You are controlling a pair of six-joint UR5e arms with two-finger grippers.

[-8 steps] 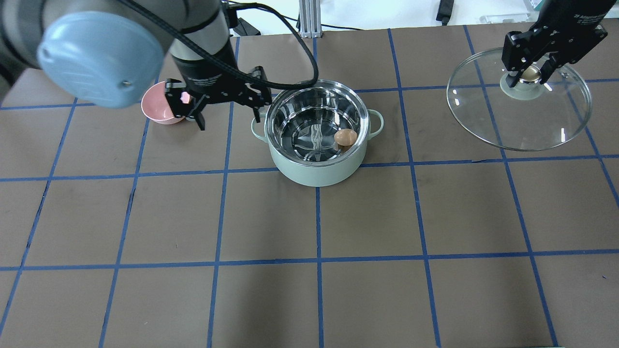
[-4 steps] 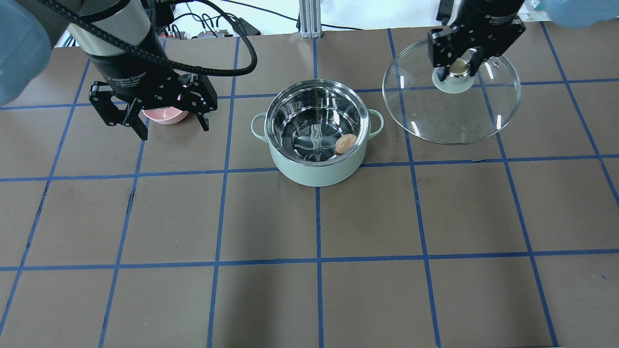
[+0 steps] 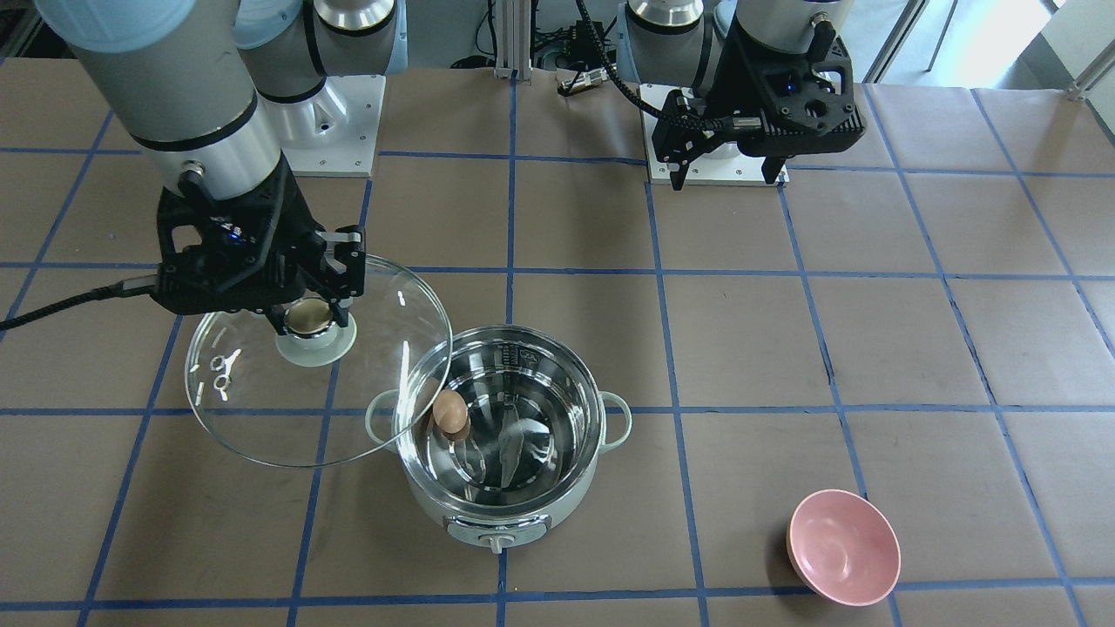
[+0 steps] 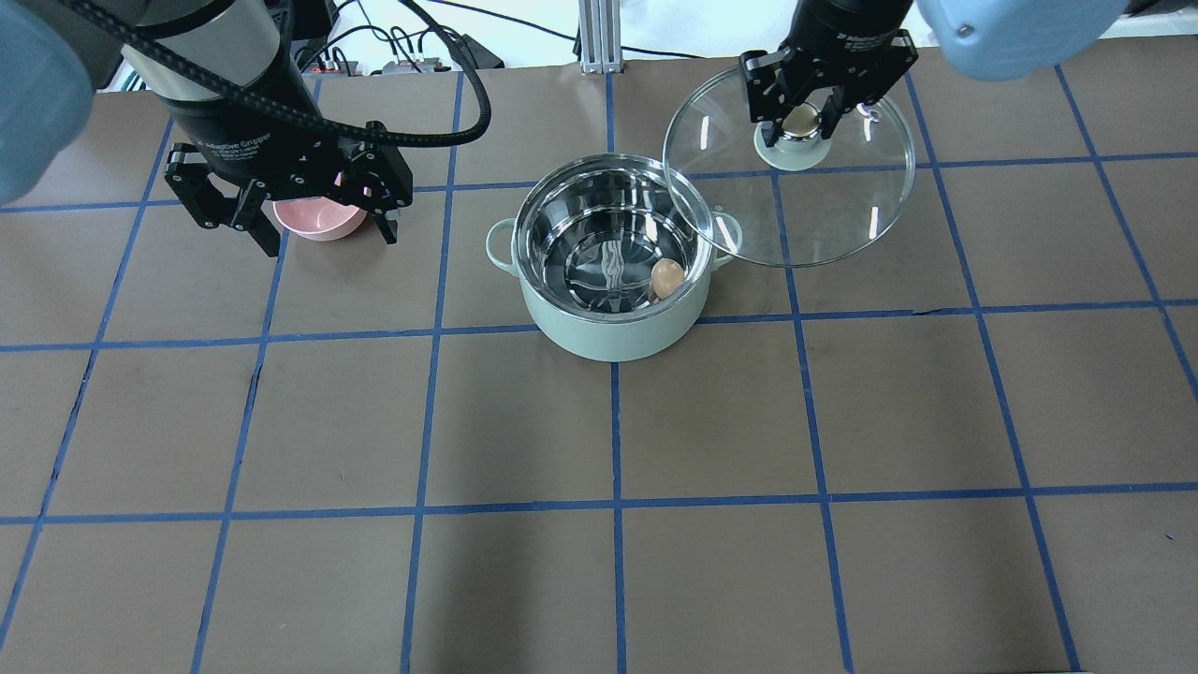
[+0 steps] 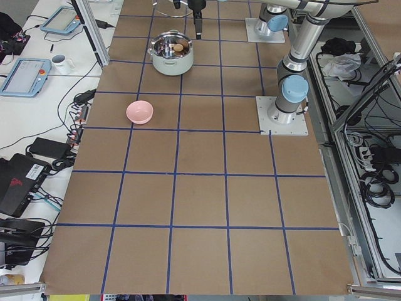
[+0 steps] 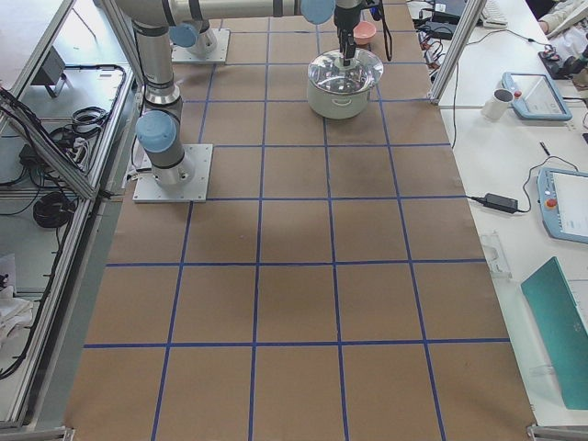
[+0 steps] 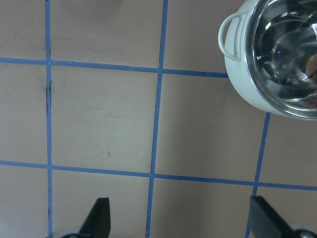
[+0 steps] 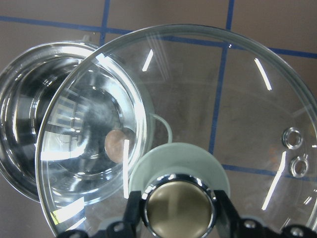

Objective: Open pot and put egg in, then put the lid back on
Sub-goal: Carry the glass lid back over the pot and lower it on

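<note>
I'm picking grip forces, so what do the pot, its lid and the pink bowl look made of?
The pot: pale green enamel-like or painted outside, mirror-bright steel-looking inside that reflects. The lid: clear glass, grid lines show through, with a metal-looking rim. The pink bowl: smooth, slightly glossy, plastic or ceramic; cannot tell.

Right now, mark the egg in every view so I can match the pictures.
Front-facing: egg against the pot's left inner wall.
Overhead: egg low right inside the pot.
Exterior left: egg, tan dot in the pot.
Exterior right: cannot make it out.
Left wrist: brown patch at right edge, probably egg.
Right wrist: egg seen through the lid.
Landmark: the pot.
</note>
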